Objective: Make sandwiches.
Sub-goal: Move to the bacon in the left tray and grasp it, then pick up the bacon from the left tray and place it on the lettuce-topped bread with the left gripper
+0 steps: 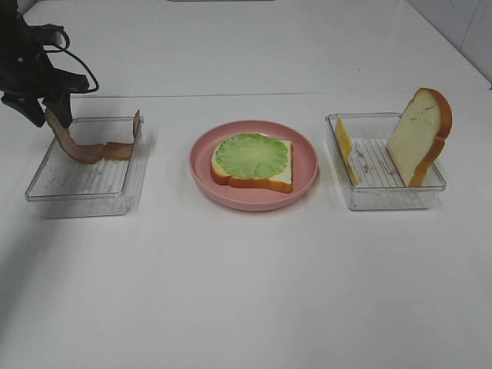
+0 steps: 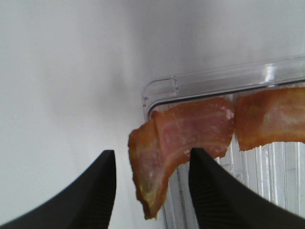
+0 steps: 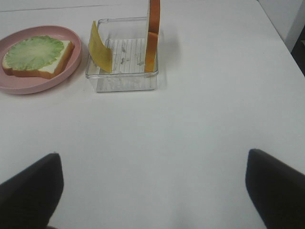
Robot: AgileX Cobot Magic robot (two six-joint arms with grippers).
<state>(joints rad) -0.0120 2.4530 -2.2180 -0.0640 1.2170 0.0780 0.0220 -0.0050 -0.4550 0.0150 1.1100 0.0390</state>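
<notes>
Nearest to me, the right fingers (image 3: 33,191) hung spread wide over bare white bench (image 1: 246,292), holding nothing.

Further in, everything sat in one row across the bench. In the middle was the pink plate (image 1: 304,165) with a bread slice (image 1: 280,178) lying flat on it and the lettuce leaf (image 1: 251,156) laid on top, so that's as far as the sandwich had got.

Right of the plate was a clear tray (image 1: 384,196). The cheese slice (image 1: 344,146) was propped on edge against the tray wall nearest the plate, and the second bread slice (image 1: 419,134) stood on edge, tilted, at the opposite side.

Left of the plate was the other clear tray (image 1: 77,188) with the bacon. One bacon strip (image 1: 77,150) rose from the tray floor up over the far left corner, and a second strip (image 1: 123,147) lay just beside it, its far end turned up against the wall on the plate side.

The left fingers (image 2: 90,191) were down at that far left corner, one on each side of the first strip's raised end. From the wrist cam one finger looked to be touching it, while I could see a gap on the other side, so they were partly spread and not clamped on it yet.
</notes>
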